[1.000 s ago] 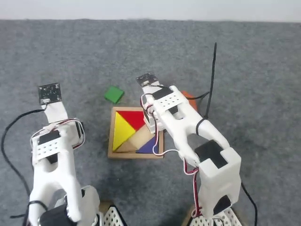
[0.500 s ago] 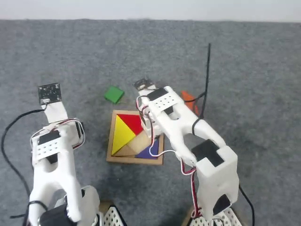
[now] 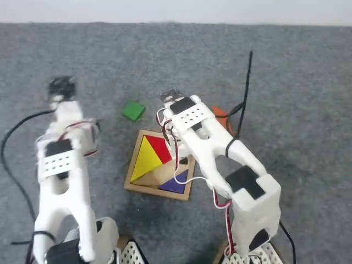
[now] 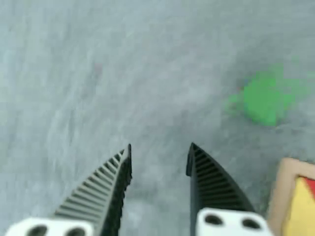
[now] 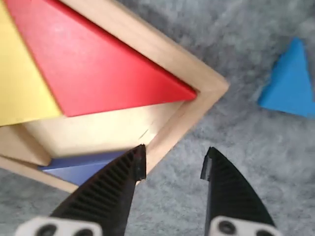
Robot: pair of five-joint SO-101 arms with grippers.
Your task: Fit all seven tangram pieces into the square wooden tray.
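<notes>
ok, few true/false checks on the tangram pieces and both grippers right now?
The green piece lies in the tray. False: it lies on the carpet, outside it.
The right gripper is open, one of its fingers over the tray, one over carpet. True.
The left gripper holds a piece. False: open, empty, above carpet.
The red triangle and yellow triangle lie side by side in the tray. True.
The blue triangle lies outside the tray. True.

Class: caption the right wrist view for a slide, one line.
Open right gripper straddles the tray wall; a blue triangle lies outside it.
</notes>
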